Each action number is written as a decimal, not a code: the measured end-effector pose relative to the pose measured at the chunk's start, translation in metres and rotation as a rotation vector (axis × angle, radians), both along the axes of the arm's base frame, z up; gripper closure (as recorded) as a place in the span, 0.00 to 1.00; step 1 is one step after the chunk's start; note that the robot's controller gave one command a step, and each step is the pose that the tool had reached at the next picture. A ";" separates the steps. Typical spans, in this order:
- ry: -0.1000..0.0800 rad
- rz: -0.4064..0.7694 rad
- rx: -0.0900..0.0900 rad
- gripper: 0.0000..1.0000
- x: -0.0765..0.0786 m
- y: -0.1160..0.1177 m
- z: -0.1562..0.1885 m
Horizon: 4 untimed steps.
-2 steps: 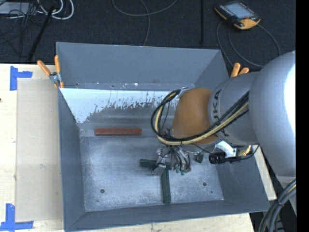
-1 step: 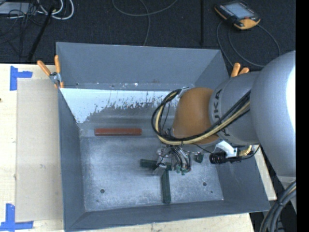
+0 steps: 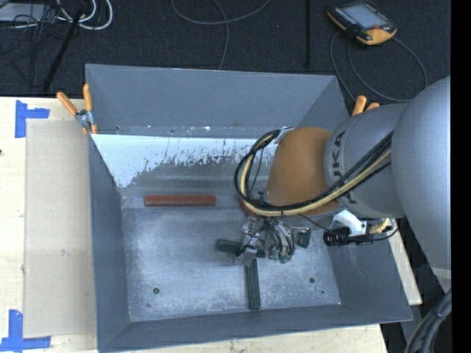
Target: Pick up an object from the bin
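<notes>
A flat red-brown bar (image 3: 180, 200) lies lengthwise on the floor of the grey bin (image 3: 184, 109), close along the foot of the far wall. All other places are given from this bar.

The gripper (image 3: 259, 250) is found low over the floor, to the right of the bar and somewhat nearer the camera, well apart from the bar's right end. Whether the gripper is spread or closed cannot be told, since its tip is lost among wiring and dark parts. Right of the bar and level with it, the wrist is wrapped in an orange cover (image 3: 298, 171), which is ringed by black and yellow cables (image 3: 250, 179). The far part of the bin's right-hand floor and wall is hidden behind them.

A long dark strip (image 3: 252, 285) is laid on the floor from just beneath the gripper toward the near wall, farther from the bar than the gripper is. Its upper end is met or covered by the gripper. A shorter dark piece (image 3: 229, 246) juts out from the gripper's side, below the bar's right end and apart from it. Whether it is a loose thing or a part of the gripper cannot be decided. The floor between the bar and these dark shapes is seen as speckled metal.
</notes>
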State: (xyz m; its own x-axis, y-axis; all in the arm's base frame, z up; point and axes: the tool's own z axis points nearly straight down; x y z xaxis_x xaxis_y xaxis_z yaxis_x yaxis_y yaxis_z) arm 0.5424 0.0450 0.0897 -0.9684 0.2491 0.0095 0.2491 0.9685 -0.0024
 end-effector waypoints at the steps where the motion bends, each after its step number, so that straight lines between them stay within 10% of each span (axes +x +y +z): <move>1: -0.006 0.000 0.000 1.00 0.002 0.000 0.019; 4: -0.008 0.002 0.001 1.00 0.002 0.000 0.041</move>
